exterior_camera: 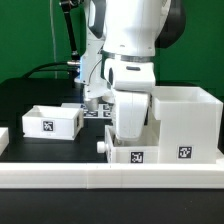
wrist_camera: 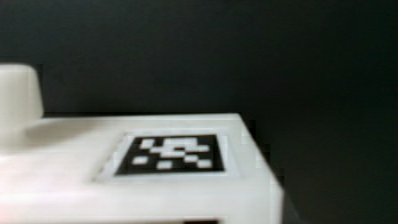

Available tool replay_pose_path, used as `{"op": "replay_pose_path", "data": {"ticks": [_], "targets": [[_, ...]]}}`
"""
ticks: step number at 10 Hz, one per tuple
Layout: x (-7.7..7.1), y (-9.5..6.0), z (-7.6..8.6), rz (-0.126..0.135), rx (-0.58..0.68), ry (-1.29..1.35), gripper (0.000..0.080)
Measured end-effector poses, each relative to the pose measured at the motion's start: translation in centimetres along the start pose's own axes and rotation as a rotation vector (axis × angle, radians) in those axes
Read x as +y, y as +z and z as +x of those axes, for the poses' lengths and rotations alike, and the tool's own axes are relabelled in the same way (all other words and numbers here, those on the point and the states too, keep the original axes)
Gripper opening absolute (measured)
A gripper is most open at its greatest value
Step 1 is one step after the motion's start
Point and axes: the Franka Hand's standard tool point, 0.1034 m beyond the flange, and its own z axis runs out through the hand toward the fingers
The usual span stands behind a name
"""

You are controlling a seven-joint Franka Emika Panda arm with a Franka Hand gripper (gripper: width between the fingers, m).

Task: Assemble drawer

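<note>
The large hollow cube housing (exterior_camera: 186,120) stands at the exterior view's right, with a tag on its front. One small open-top tray (exterior_camera: 52,121) sits at the exterior view's left. The second tray (exterior_camera: 133,153), with a tag and a round knob (exterior_camera: 101,146), lies at the left of the housing against the low wall. My gripper (exterior_camera: 128,138) is down on this second tray, and the arm's bulk hides its fingers. In the wrist view the tray's tagged face (wrist_camera: 175,156) and its knob (wrist_camera: 15,95) fill the lower left of the frame very close. No fingertips show clearly there.
The long low white border wall (exterior_camera: 100,179) runs along the front edge. The marker board (exterior_camera: 96,111) lies behind the arm on the black table. Cables hang at the back left.
</note>
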Motion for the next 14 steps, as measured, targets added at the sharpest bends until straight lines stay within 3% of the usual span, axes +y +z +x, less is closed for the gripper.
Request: {"op": "replay_pose_path", "data": {"ticks": [4, 5, 7, 11, 12, 13, 14], "targets": [[-0.1, 0.2, -0.2, 0.003, 0.0, 0.017, 0.0042], [0.1, 0.1, 0.8, 0.0, 0.005, 0.057, 0.0042], [0.4, 0.0, 1.0, -0.003, 0.005, 0.096, 0.0042], [0.6, 0.1, 0.8, -0.003, 0.004, 0.09, 0.0042], [0.6, 0.0, 0.7, -0.004, 0.004, 0.092, 0.0289], [0.5, -0.4, 0.7, -0.008, 0.004, 0.093, 0.0289], [0.6, -0.8, 0.7, -0.013, 0.004, 0.093, 0.0477]]}}
